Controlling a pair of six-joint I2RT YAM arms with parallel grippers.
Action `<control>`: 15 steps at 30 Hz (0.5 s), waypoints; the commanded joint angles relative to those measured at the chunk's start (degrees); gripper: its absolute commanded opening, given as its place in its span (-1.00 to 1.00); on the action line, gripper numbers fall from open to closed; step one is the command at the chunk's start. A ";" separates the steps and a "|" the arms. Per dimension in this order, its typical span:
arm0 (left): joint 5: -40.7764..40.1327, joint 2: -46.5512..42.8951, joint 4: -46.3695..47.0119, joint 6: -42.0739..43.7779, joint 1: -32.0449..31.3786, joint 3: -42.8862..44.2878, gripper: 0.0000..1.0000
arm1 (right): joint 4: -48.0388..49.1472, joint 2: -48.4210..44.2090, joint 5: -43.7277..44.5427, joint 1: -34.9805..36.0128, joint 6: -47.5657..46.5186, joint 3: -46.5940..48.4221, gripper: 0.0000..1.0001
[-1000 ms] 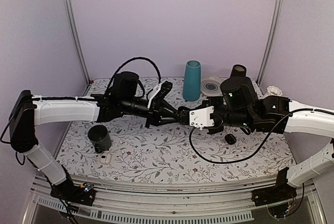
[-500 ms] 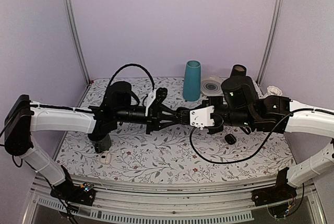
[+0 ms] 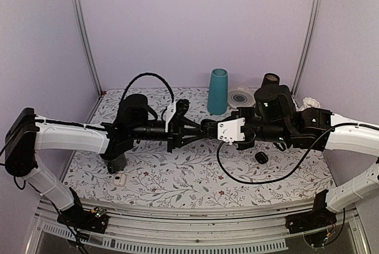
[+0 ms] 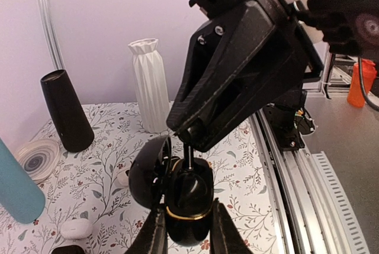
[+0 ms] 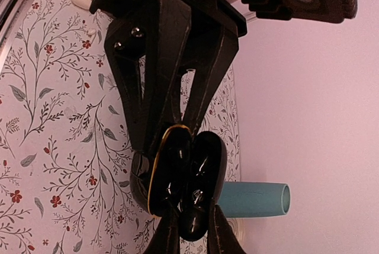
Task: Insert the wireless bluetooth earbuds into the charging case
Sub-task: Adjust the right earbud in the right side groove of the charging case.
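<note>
My left gripper (image 3: 200, 129) is shut on the glossy black charging case (image 4: 189, 192) and holds it in mid-air over the middle of the table. The gold-rimmed case has its lid (image 4: 147, 171) swung open. My right gripper (image 3: 209, 128) meets it from the other side, shut on a tiny black earbud (image 5: 193, 225). The earbud's stem (image 4: 188, 154) touches the case's open mouth. In the right wrist view the case (image 5: 167, 171) sits just beyond my fingertips. I cannot make out a second earbud.
A teal vase (image 3: 217, 91), a striped plate (image 3: 240, 97), a black vase (image 3: 270, 80) and a white vase (image 3: 308, 103) stand at the back. A black cup (image 3: 112, 160) and white pod (image 3: 119, 178) lie left; a small black object (image 3: 260, 157) lies right.
My left arm has swung lower and nearer, now partly covering the black cup. The right wrist has risen slightly. Both grippers stay met in mid-air, still holding the case and the earbud.
</note>
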 commanded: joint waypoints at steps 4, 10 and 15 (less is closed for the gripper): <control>-4.16 -1.23 7.23 -1.05 0.27 0.30 -1.00 | -4.30 -0.07 -4.05 0.39 0.23 -1.87 -0.94; -4.18 -0.97 6.13 -1.11 0.29 0.83 -1.00 | -4.26 -0.15 -0.82 0.31 -1.39 -2.68 -0.94; -3.81 -0.54 3.36 -0.88 0.31 2.19 -1.00 | -3.55 -0.16 0.57 0.35 -2.65 -3.06 -0.94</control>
